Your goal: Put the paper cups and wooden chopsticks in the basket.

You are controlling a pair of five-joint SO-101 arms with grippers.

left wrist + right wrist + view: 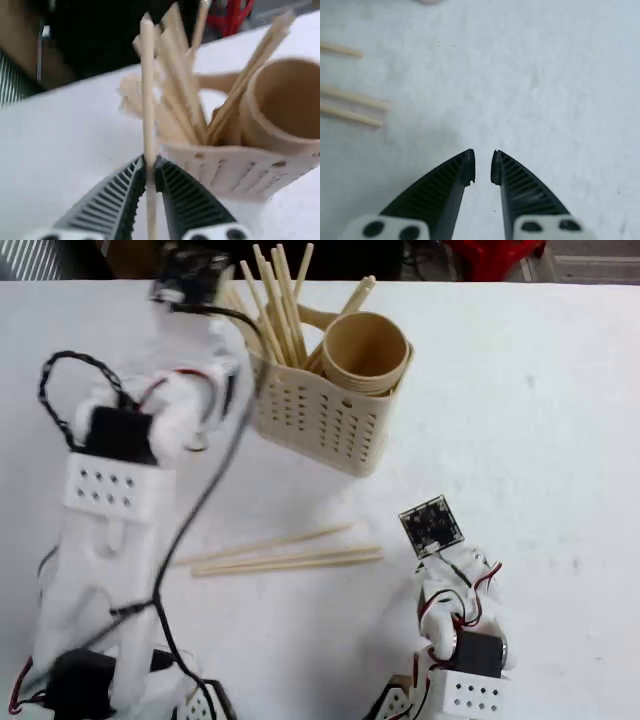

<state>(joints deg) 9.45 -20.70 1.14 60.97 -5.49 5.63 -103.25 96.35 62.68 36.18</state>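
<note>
Left gripper clenched on one upright chopstick, at 9 o'clock of the basket, just beside its wall; basket at 12 o'clock on the table; stacked cups sit in its 3 o'clock half, a sheaf of sticks leaning in its 9 o'clock half; three loose chopsticks lie flat at 6 o'clock of the basket, well apart from it; right gripper slightly parted, grasping nothing, over bare table at 3 o'clock of the loose chopsticks.
</note>
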